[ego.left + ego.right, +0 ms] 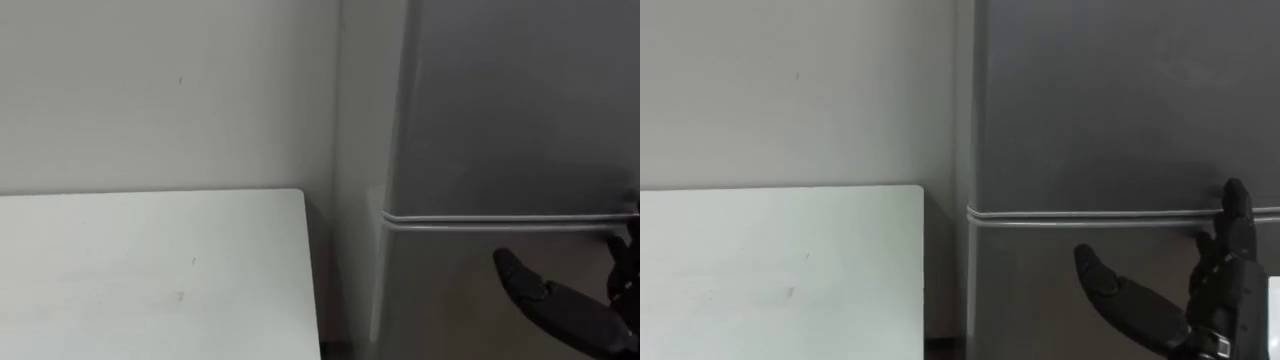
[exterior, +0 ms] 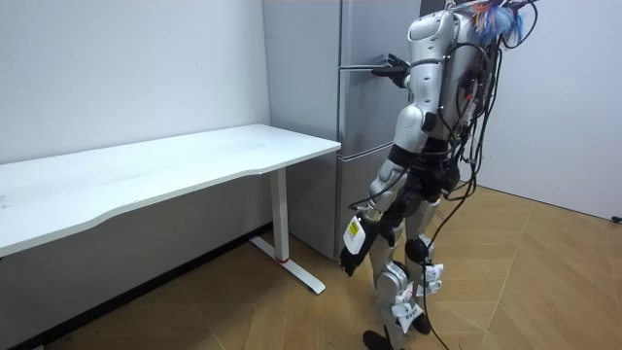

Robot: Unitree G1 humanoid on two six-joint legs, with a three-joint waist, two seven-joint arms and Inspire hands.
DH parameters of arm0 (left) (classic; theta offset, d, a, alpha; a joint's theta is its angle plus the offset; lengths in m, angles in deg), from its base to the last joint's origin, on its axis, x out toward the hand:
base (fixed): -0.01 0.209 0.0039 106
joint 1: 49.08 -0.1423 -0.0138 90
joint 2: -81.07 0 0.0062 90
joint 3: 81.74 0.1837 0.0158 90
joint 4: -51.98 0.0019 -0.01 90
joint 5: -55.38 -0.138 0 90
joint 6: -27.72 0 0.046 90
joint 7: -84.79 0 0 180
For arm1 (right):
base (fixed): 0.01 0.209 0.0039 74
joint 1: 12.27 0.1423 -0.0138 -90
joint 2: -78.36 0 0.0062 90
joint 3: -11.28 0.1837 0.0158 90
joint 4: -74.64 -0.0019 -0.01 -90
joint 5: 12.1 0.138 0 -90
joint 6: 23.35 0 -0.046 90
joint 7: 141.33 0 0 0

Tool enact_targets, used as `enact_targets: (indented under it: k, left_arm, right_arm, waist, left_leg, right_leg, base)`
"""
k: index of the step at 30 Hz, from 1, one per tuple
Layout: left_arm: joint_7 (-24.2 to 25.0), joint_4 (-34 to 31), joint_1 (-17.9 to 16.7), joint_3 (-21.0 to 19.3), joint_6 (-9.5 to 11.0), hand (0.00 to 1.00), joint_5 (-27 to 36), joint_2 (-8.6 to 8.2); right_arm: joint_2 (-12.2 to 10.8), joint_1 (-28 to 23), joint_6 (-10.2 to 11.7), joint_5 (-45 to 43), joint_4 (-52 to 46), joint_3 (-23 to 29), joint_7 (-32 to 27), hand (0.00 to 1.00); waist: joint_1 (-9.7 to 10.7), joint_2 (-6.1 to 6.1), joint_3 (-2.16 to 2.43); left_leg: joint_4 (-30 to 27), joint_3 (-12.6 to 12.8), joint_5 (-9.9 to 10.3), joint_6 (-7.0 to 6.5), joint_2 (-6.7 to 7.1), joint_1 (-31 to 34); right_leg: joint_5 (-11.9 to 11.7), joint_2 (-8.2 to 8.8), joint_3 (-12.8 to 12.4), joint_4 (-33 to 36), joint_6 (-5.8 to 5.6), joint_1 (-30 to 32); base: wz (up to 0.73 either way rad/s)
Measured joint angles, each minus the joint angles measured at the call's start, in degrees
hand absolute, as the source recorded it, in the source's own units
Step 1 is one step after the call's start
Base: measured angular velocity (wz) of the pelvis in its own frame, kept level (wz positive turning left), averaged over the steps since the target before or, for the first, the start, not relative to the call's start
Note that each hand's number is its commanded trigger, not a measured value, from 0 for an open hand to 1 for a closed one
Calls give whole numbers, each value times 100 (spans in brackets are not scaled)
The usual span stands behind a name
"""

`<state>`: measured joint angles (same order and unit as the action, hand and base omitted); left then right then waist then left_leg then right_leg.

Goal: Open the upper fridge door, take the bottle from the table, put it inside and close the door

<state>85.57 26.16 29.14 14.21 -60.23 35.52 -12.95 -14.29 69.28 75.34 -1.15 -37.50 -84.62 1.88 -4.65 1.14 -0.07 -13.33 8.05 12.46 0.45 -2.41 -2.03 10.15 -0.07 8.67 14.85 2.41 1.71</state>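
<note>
Grey and closed, the three-door fridge (image 1: 1120, 100) is standing just beside the white tabletop (image 1: 150, 270), and the robot is standing right before it on the wooden floor (image 2: 535, 282). Its right hand (image 1: 1215, 300) is reaching up with fingers straight and thumb spread wide, fingertips at the seam (image 1: 1090, 214) between the upper and middle doors. The left hand (image 2: 350, 259) is hanging by its thigh; it is not clutching the bottle.

Fridge (image 1: 500, 120): grey, tall, upright, doors shut. A pale horizontal seam (image 1: 480, 220) divides the upper door from the one below. It stands just beside the table (image 1: 150, 270), at its right end, with a narrow gap between.
</note>
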Motion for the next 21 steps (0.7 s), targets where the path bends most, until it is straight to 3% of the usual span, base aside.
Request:
enact_targets:
  k: [21]
  left_arm:
    - [-15,-34,89,7,2,0,-110,41]
  right_arm:
    - [-46,44,10,-445,-328,-226,120,0]
  waist:
    - [-12,12,-29]
  left_leg:
    - [-37,-364,-46,61,18,165]
  right_leg:
    - [-21,-5,201,-3,61,70]
  base:
    - [3]
